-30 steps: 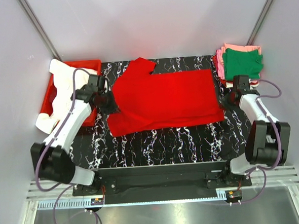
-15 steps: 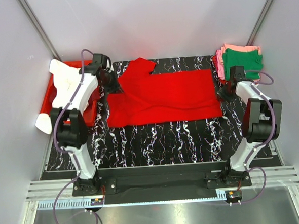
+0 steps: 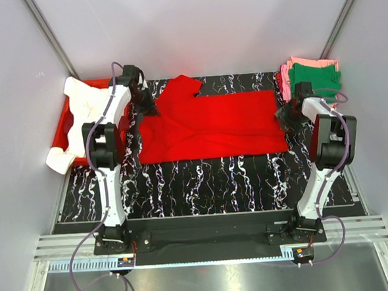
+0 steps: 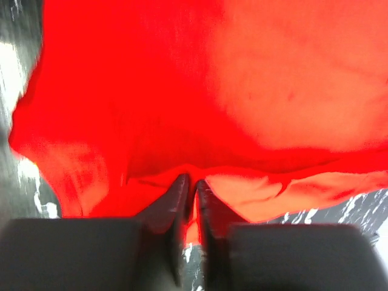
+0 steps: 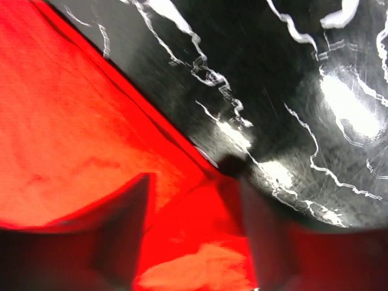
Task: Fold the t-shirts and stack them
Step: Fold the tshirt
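Observation:
The bright red t-shirt [image 3: 212, 124] lies partly folded across the black marbled table [image 3: 203, 184], one sleeve pointing to the back. At the shirt's left edge, my left gripper [image 3: 145, 109] has its jaws almost together with a thin fold of red cloth [image 4: 273, 79] pinched between them [image 4: 193, 180]. Over the shirt's right edge stands my right gripper [image 3: 284, 117]. In the right wrist view its fingers are spread [image 5: 191, 182], and the red cloth [image 5: 66, 133] lies loose under and between them. A folded green t-shirt [image 3: 315, 80] tops a pink one [image 3: 307, 63] at the back right.
A red plastic bin [image 3: 64, 127] stands at the back left with a white t-shirt [image 3: 86, 109] draped over it. Both arms reach far back along the table's two sides. Grey walls close in the table on three sides.
Both grippers moved toward the back, drawing the red shirt's side edges with them. The right gripper has opened and released the cloth. The left jaws have eased a little.

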### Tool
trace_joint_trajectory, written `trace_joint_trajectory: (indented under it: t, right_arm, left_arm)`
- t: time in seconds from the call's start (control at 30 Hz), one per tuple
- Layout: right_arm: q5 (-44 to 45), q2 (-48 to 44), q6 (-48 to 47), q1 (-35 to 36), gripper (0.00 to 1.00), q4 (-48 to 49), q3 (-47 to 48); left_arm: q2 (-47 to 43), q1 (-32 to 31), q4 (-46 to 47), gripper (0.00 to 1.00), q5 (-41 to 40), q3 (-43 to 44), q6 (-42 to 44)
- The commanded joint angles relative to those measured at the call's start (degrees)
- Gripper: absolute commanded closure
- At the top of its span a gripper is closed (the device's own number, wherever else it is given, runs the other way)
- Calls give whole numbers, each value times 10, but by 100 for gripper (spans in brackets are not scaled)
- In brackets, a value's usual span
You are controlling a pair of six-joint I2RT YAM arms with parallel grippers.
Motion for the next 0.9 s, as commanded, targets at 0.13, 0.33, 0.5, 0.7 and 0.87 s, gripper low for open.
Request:
trace_joint_trajectory:
  t: [0.13,0.33,0.5,0.7,0.87]
  right_arm:
    - [47,-42,-4,-7,8,-73,107]
    - [43,-171,-20,65,6,-44,17]
    - [-6,-213,7,151,19,8,-68]
    - [-11,-147,11,173,49,20,-65]
    - [19,-88,-20,172,68,-23,-6]
  left_arm:
    - [27,36,-3,43,68,122,-19]
    - [-130,35,34,18,16,-32,-4]
    - [-301,25,123,21,14,-315,-15]
    - [-393,18,222,23,39,-495,-37]
    - [-400,4,250,25,30,-564,-40]
